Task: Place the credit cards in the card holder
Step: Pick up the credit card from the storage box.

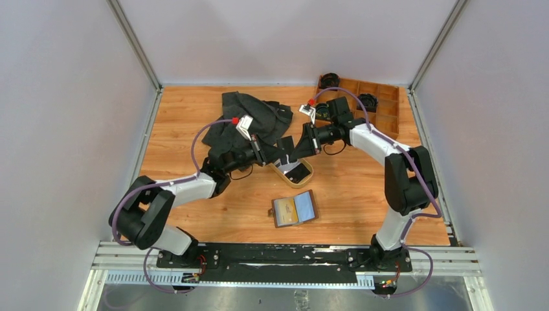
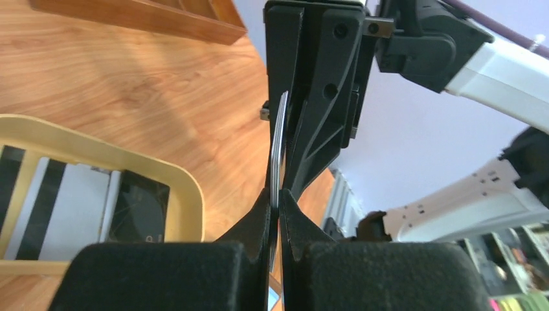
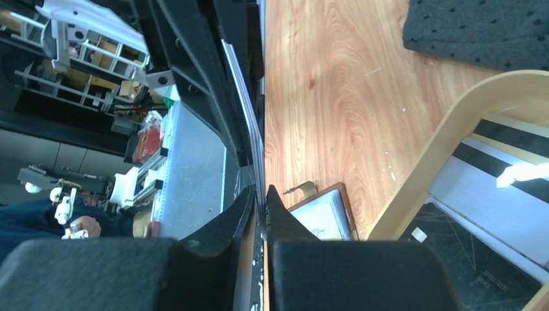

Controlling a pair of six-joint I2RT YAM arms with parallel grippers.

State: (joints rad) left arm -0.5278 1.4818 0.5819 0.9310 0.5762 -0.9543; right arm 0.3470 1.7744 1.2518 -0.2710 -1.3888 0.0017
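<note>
The left claw (image 2: 279,210) and the right claw (image 3: 260,197) meet tip to tip in the air above the oval tan tray (image 1: 307,176). Both are clenched on the same credit card (image 2: 279,142), a thin grey one seen edge-on, which bows slightly between them. The card is clear of the worktop (image 1: 356,188).

In the tray lie more cards: a striped card (image 2: 58,194) in black and white, and a black card (image 2: 137,214) beside it.

The card holder (image 1: 294,208) lies open and flat on the worktop, apart from the tray and nearer the arm bases, with a pale card showing inside.

A dark cloth (image 1: 249,116) sits crumpled behind the left arm, and a wooden compartment box (image 1: 382,107) stands in the far right corner.
</note>
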